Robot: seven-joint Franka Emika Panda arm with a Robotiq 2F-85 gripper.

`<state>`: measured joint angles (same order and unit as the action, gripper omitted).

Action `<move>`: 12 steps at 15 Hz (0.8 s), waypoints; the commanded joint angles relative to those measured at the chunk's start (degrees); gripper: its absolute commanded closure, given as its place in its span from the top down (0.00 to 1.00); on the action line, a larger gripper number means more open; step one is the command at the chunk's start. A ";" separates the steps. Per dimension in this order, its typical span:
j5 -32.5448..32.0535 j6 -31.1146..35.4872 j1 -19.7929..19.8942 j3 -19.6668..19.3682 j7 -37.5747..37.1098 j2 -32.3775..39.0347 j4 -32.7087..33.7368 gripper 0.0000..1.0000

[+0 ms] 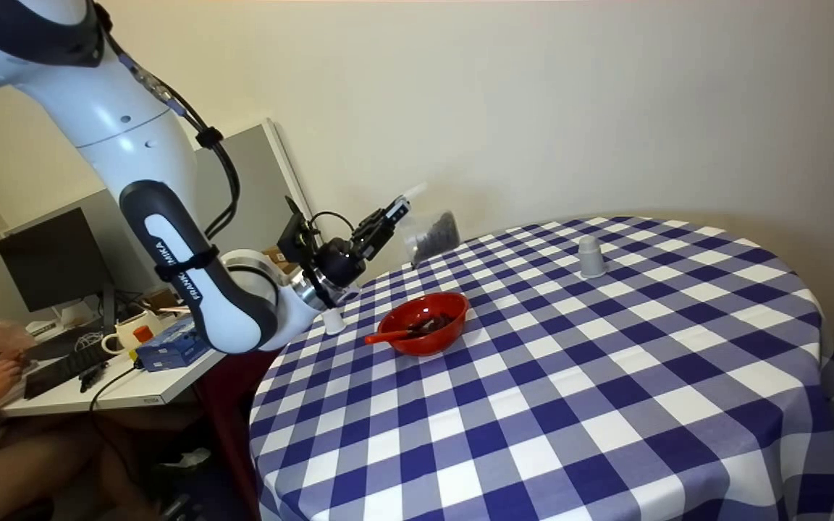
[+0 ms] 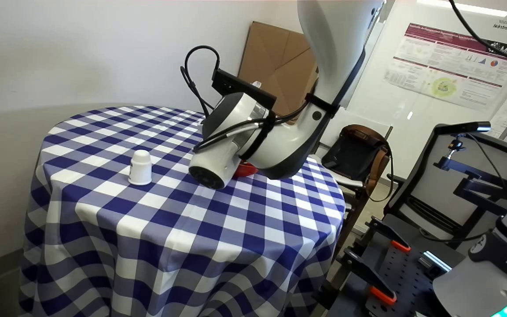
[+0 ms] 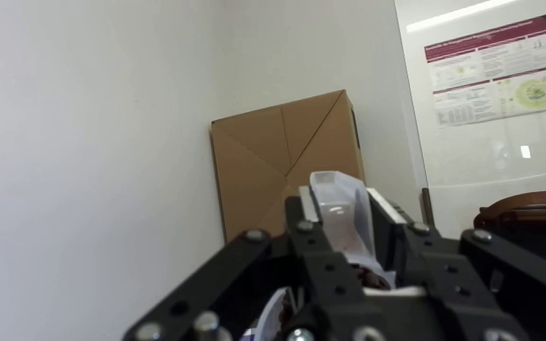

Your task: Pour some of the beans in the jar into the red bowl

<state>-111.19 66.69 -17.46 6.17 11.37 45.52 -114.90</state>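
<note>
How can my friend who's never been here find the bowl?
Start at the table draped in blue-and-white checks. On it sits a wide, round bowl with a red handle poking over its rim. Unlike the pale, narrow, cup-shaped thing, it's bright red.

Below centre in an exterior view, the shallow round bowl point(image 1: 441, 342) is bright red. Beans point(image 1: 441, 236) in the short clear jar point(image 1: 415, 228) look greyish-dark. Blue, white and greyish-blue checks pattern the fabric bench cloth point(image 1: 569, 376); the two-fingered claw point(image 3: 346, 205) is black with whitish pads point(image 3: 386, 207).
</note>
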 commanded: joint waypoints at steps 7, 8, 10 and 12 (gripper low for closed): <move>-0.03 -3.15 1.14 0.45 -0.53 0.53 -0.65 0.12; 1.44 -2.83 1.72 0.86 -0.12 0.60 0.09 0.12; 3.99 -2.37 2.62 1.40 0.36 0.50 1.02 0.12; 7.39 -1.68 3.71 2.15 1.10 0.24 2.31 0.12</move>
<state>-107.81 64.96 -15.61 6.68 10.70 46.09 -114.72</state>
